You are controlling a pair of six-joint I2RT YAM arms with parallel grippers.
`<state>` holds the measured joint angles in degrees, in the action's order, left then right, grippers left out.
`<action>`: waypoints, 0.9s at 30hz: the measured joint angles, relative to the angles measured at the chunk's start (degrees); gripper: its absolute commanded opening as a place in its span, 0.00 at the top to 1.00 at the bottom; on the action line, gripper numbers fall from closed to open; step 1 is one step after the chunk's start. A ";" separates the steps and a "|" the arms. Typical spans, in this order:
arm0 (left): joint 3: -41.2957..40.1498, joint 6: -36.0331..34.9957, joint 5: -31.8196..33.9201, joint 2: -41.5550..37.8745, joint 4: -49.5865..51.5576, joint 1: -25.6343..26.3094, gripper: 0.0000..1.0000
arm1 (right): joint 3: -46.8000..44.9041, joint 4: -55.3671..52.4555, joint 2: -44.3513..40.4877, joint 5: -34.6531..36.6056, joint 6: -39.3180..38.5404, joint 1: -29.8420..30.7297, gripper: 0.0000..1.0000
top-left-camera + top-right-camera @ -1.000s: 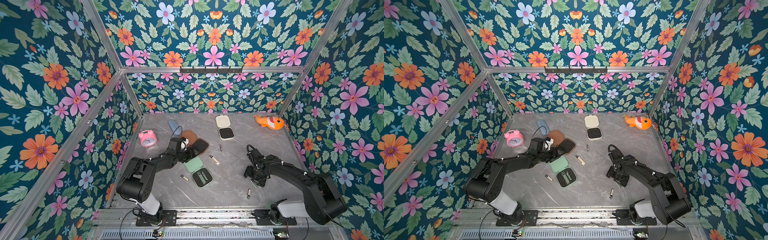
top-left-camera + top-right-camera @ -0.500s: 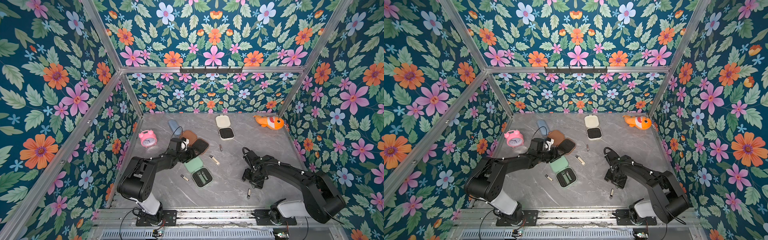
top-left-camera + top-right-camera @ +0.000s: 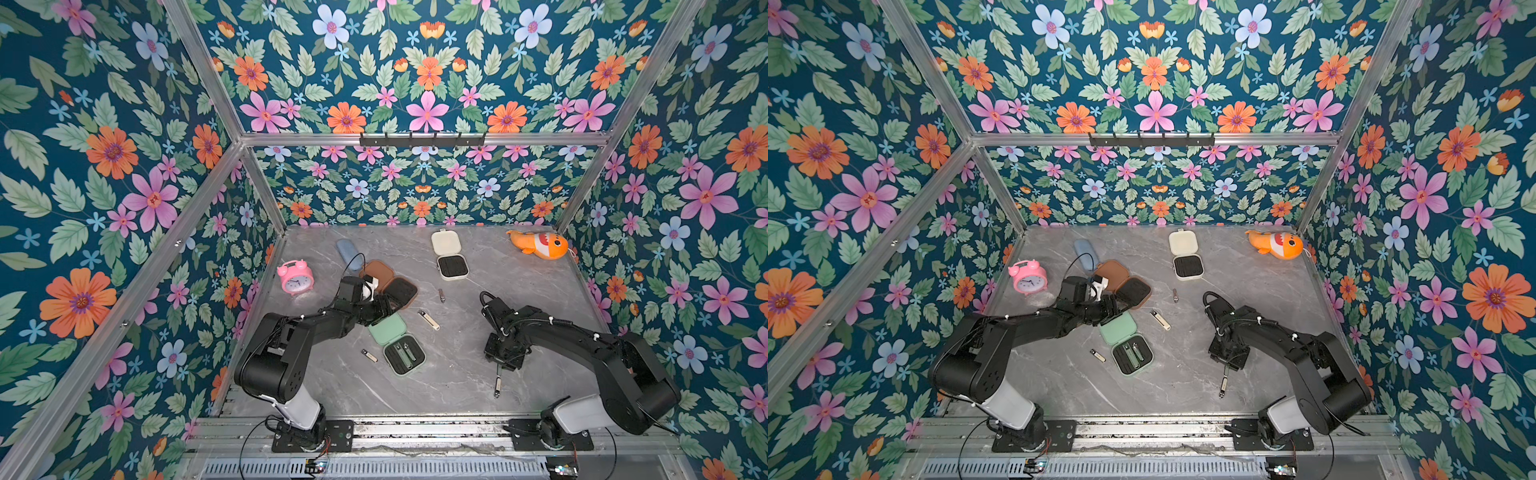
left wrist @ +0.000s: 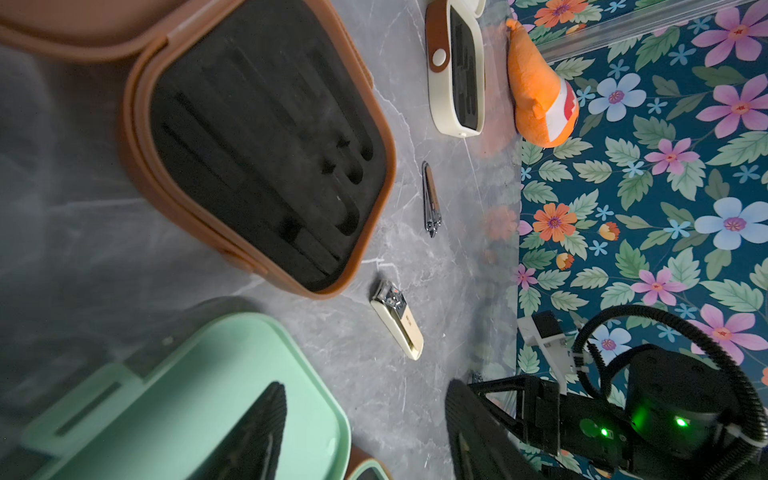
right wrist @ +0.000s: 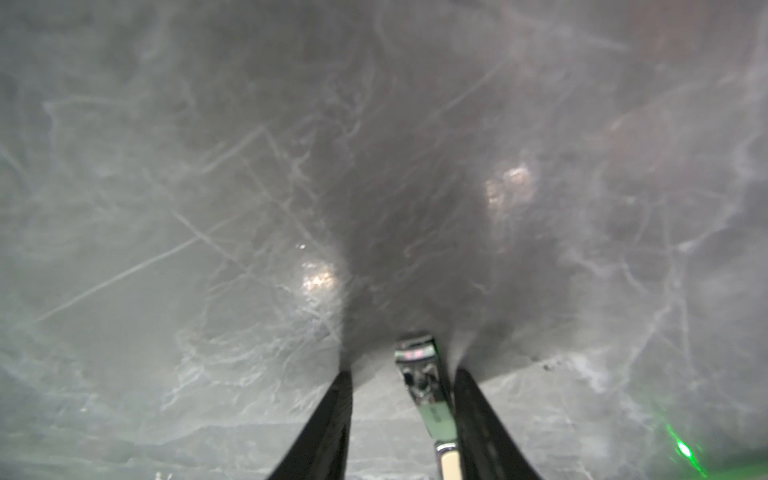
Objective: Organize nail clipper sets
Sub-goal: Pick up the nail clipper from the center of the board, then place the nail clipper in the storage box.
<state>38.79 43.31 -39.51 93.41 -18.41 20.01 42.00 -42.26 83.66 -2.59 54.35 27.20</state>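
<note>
Right wrist: R fingers [image 5: 332,415] down, apart astride clipper [image 5: 424,382], maybe touching; L fingers [image 4: 262,432] apart.

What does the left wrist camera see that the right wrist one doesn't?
Only the left wrist view: the open brown case with its black insert, the mint green case, the cream case, a silver clipper, a cream clipper and an orange plush fish. Only the right wrist view: a slim clipper between that arm's jaws. Both: the grey marble table.

Two clippers [image 3: 410,353] lie in the front case [image 3: 387,329], a loose clipper [image 3: 368,355] just left of it.
</note>
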 measured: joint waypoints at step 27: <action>2.27 -0.24 1.40 -0.39 5.01 0.28 0.36 | 20.02 -0.17 7.28 8.72 -12.37 15.28 0.92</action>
<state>41.06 43.07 -38.11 93.01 -13.41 20.29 62.02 -42.44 90.94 6.13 41.98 42.48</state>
